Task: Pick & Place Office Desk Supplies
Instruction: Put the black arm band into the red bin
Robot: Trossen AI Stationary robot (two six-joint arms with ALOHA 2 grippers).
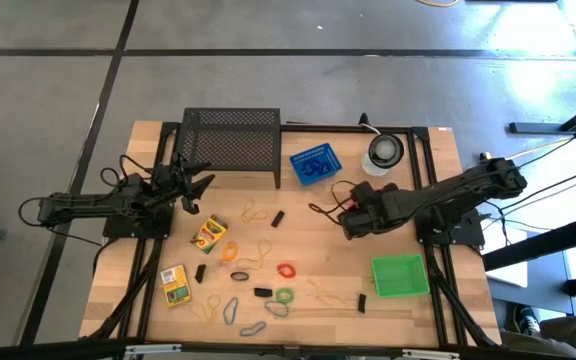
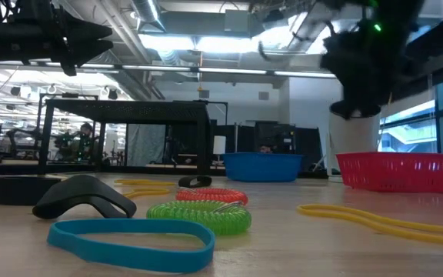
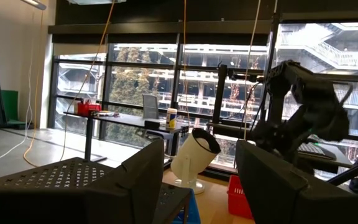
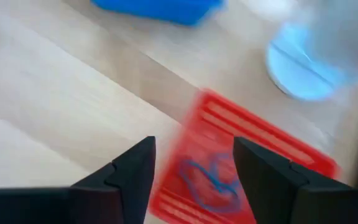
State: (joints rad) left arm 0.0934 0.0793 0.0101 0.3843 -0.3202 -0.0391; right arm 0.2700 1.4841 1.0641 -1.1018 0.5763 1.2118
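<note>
Rubber bands lie loose on the wooden table: red [image 1: 286, 270], green [image 1: 284, 296], orange [image 1: 230, 250] and blue [image 1: 231, 310]. Small black clips [image 1: 278, 217] [image 1: 262, 292] lie among them. Two yellow-green crayon boxes [image 1: 208, 233] [image 1: 174, 285] lie flat at the left. My left gripper [image 1: 200, 185] is open and empty, held up beside the black mesh rack [image 1: 231, 140]; its fingers [image 3: 135, 180] point toward the table's right. My right gripper [image 1: 340, 218] is open and empty above the table near the blue tray [image 1: 315, 165]. In the right wrist view [image 4: 194, 168] a red tray holding blue loops [image 4: 241, 162] shows past it.
A green tray [image 1: 400, 275] stands at the near right. A white cylinder with a dark rim stands at the far right. The mesh rack stands at the far edge. In the low view a blue band [image 2: 129, 242] and a black clip [image 2: 83, 196] lie nearest.
</note>
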